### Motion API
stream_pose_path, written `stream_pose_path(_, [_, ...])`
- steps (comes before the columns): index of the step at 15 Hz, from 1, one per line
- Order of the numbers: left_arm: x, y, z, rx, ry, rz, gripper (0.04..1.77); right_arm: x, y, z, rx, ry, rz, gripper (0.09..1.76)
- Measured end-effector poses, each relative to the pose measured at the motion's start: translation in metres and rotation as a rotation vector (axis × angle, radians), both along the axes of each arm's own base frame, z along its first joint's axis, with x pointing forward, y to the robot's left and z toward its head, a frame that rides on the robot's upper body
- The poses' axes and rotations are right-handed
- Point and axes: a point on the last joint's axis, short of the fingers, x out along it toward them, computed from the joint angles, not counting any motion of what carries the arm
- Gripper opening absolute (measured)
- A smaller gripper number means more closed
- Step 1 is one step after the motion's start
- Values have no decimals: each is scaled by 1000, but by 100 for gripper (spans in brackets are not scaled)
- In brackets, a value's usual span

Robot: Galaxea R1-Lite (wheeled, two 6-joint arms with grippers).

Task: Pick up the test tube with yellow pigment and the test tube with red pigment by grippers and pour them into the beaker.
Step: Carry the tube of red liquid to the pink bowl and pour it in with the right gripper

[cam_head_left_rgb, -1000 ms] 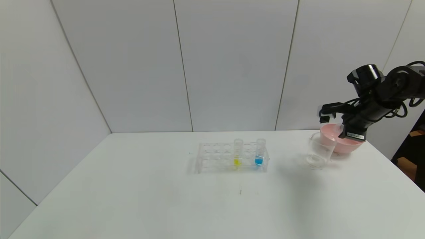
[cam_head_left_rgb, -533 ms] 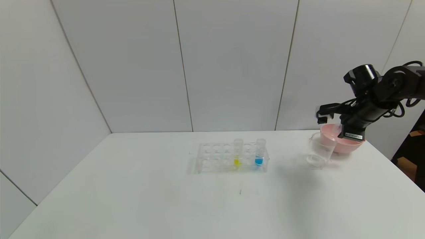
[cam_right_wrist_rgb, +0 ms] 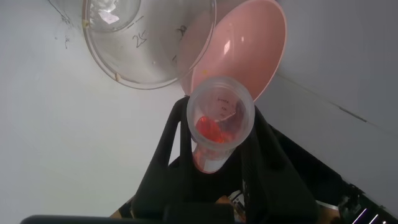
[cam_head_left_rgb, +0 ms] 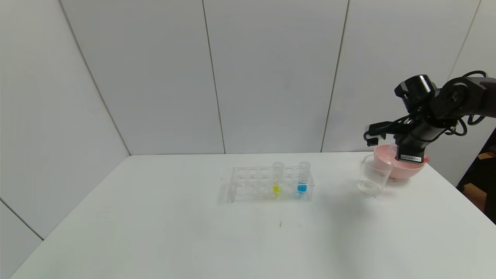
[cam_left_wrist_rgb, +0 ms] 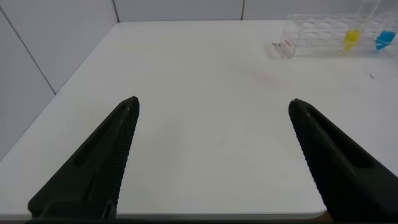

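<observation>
Standing in one clear rack (cam_head_left_rgb: 248, 186) mid-surface are two tubes, yellow (cam_head_left_rgb: 277, 179) and blue (cam_head_left_rgb: 303, 178); the red tube (cam_right_wrist_rgb: 219, 124) is clamped in the right end effector (cam_right_wrist_rgb: 214, 155) above beaker (cam_head_left_rgb: 373, 174) and pink bowl (cam_head_left_rgb: 407, 168); left end effector (cam_left_wrist_rgb: 211, 112) held apart

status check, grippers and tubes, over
Right gripper shut on red test tube, above pink bowl beside beaker. Left gripper open, idle. Yellow test tube racked. Nothing blocking.

Our right end effector (cam_head_left_rgb: 389, 149) is black, with looping black cables and a small white label; our left end effector (cam_left_wrist_rgb: 211, 162) has ribbed black fingers.
</observation>
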Motion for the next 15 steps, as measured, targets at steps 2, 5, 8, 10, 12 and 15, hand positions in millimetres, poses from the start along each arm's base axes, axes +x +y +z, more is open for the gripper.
stream_pose_path(2, [0, 0, 0, 0, 0, 0, 172, 0, 2, 0, -2, 0, 4, 51])
stream_pose_path(5, [0, 0, 0, 0, 0, 0, 172, -1, 5, 0, -18, 3, 6, 51])
stream_pose_path(8, [0, 0, 0, 0, 0, 0, 172, 0, 11, -1, -59, 2, -7, 51])
stream_pose_path(10, [0, 0, 0, 0, 0, 0, 172, 1, 13, -3, -85, 5, -18, 51])
stream_pose_path(12, [0, 0, 0, 0, 0, 0, 172, 1, 15, -5, -99, 8, -23, 51])
stream_pose_path(15, [0, 0, 0, 0, 0, 0, 172, 3, 15, -8, -102, 13, -23, 51])
